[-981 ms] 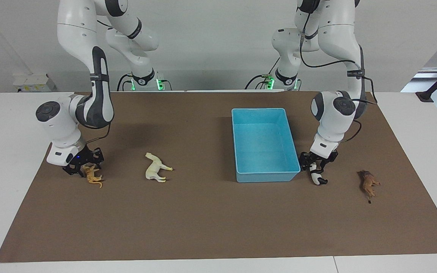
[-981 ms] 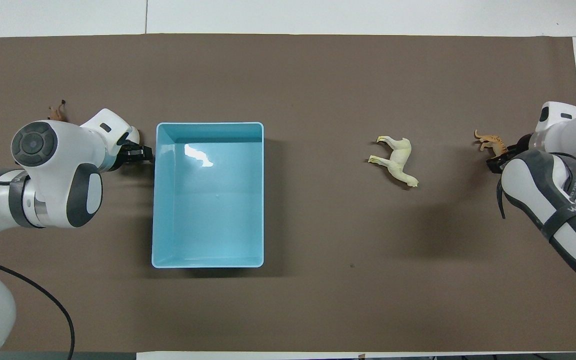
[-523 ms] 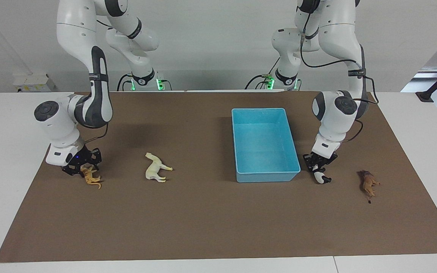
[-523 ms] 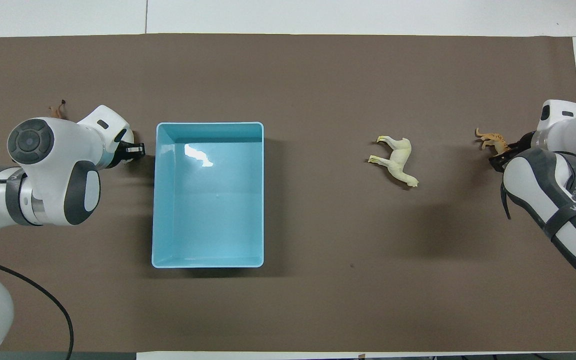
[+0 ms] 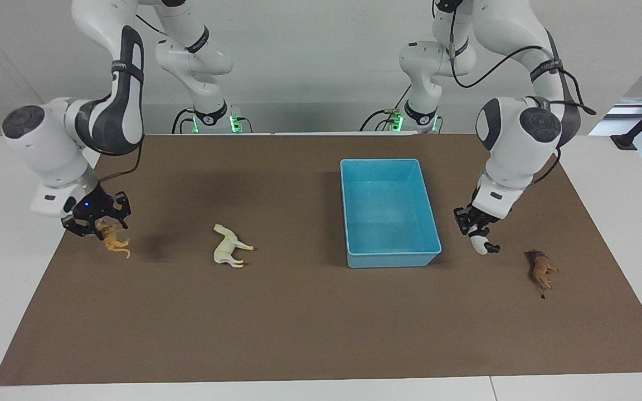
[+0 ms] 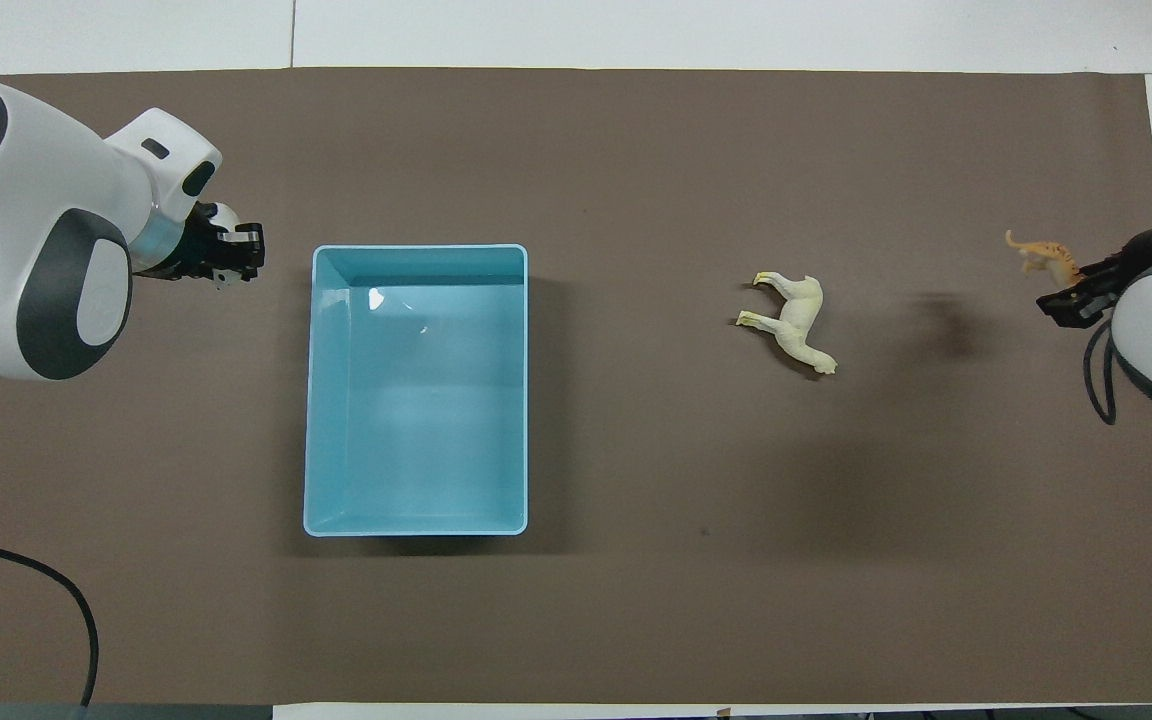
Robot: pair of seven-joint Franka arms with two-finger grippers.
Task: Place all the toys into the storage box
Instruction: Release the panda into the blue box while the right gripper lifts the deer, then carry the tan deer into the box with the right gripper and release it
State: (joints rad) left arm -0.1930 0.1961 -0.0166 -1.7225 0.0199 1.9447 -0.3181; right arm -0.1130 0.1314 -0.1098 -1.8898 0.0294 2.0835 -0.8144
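My right gripper is shut on the orange striped tiger and holds it up over the mat at the right arm's end; the tiger also shows in the overhead view. My left gripper is shut on the black-and-white panda, raised over the mat beside the light blue storage box, which holds nothing. The cream-white horse lies on its side between the box and the tiger. The brown lion lies at the left arm's end; the left arm hides it in the overhead view.
A brown mat covers the white table. The box stands toward the left arm's end. Both arms' elbows hang over the mat's two ends.
Both grippers have risen off the mat with their toys. The right gripper has carried the tiger up and outward; the left has lifted the panda beside the box.
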